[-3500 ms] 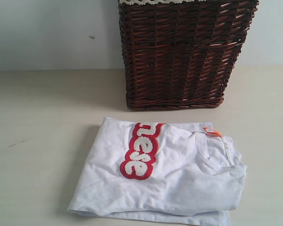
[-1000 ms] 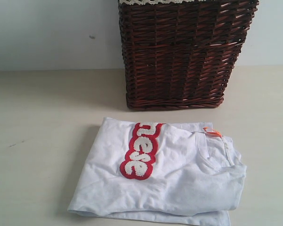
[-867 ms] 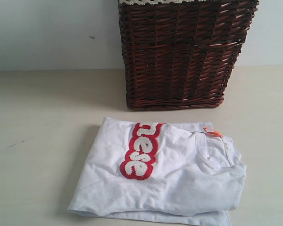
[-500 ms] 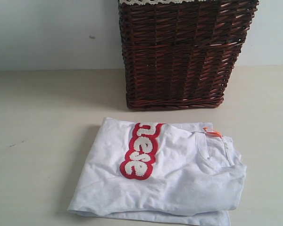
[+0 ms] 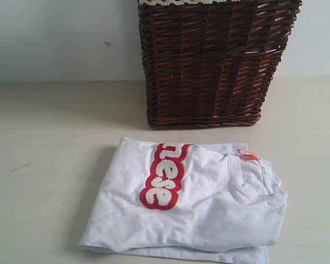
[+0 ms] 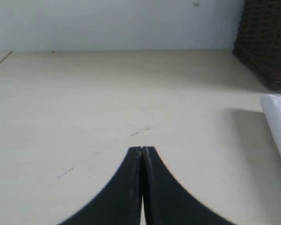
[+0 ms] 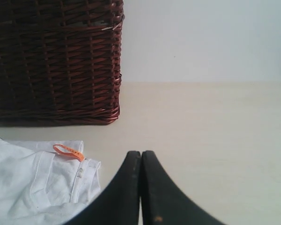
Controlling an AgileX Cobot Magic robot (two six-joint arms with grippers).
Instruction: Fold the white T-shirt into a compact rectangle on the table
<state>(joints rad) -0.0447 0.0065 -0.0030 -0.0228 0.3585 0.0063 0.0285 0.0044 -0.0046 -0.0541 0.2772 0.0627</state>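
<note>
**FOLD LARGELY MADE: BOTH TOOLS CLEAR, EDGES WANT SQUARING**

Left: the black left tool (image 6: 141, 152) is closed, tips pressed together and holding nothing. It sits over bare pale cream tabletop (image 5: 44, 137), and its wrist view catches only a corner of cloth.

Centre: the soft white cotton T-shirt (image 5: 209, 214) lies in the lower centre of the exterior view. It is in front of the dark brown wicker basket (image 5: 203, 66) and apart from it. The shirt is stacked in layers, with the fuzzy red-outlined lettering (image 5: 165, 179) on top.

Right: the small orange neck tag (image 5: 247, 153) and the collar sit at the bundle's upper right. An under-layer pokes out along the lower right edge. The black right tool (image 7: 141, 154) is likewise closed and empty, near the collar side.

Assessment: the fold appears essentially complete. Any finishing should tuck in that protruding layer and flatten the puffy right edge. Light downward presses are advised, never a drag that would shift the stack.
</note>
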